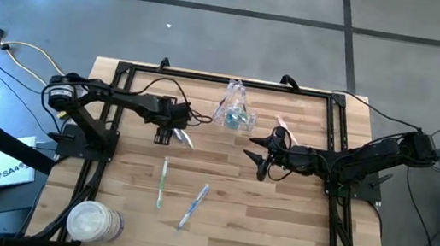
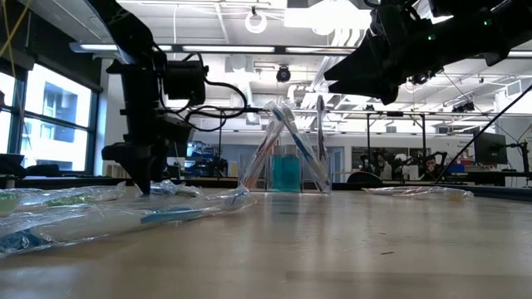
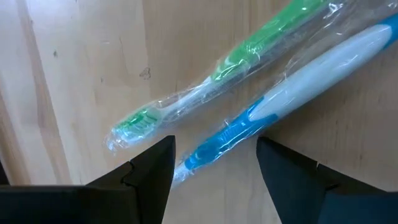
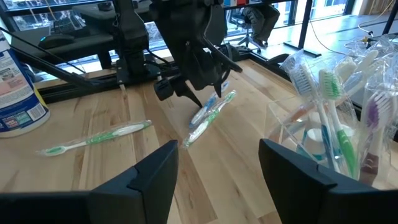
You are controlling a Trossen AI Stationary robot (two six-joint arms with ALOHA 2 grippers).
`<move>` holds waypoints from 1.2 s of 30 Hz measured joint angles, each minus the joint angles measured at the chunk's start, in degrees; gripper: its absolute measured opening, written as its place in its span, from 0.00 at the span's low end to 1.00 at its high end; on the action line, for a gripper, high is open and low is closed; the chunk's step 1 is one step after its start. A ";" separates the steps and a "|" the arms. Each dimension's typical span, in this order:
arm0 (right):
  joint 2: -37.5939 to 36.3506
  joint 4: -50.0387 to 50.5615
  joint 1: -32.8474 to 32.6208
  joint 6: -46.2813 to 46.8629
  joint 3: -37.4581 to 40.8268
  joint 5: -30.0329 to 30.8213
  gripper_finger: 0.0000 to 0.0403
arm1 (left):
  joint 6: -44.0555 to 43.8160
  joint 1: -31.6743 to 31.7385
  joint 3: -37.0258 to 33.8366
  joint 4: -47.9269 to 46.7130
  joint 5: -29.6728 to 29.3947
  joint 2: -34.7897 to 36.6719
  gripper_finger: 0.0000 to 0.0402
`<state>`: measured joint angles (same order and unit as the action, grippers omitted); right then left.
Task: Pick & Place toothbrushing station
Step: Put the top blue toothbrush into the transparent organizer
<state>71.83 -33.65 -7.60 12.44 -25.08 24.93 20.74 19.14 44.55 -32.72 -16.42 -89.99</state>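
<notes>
— Two wrapped toothbrushes [image 3: 249,93] lie side by side under the left claw [image 1: 168,136], which hangs open just above them.
— Room ahead?
— Two more wrapped toothbrushes and a tub in front; clear cup [image 1: 235,112] of brushes near the back rail. Right claw [image 1: 260,157] open, beside it, holding nothing.

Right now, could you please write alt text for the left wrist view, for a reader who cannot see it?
Two wrapped toothbrushes lie side by side on the wooden table: a green toothbrush and a blue-and-white toothbrush. The left gripper, jaws open, points at the blue one's head end.
</notes>
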 joint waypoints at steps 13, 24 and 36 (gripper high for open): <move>0.00 0.04 0.00 -0.01 0.00 0.00 0.53 | -4.62 -0.13 -0.10 -3.66 2.64 -0.53 0.04; 0.00 0.07 -0.02 -0.01 0.00 0.00 0.53 | -7.30 -7.50 5.08 -17.02 -5.46 -0.97 0.02; 0.00 0.33 -0.02 5.30 0.00 0.00 0.53 | -10.39 -28.63 23.62 -31.59 -30.67 -0.77 0.02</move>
<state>71.83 -33.32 -7.62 17.74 -25.08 24.93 10.35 -9.49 68.17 -64.31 -47.09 -90.76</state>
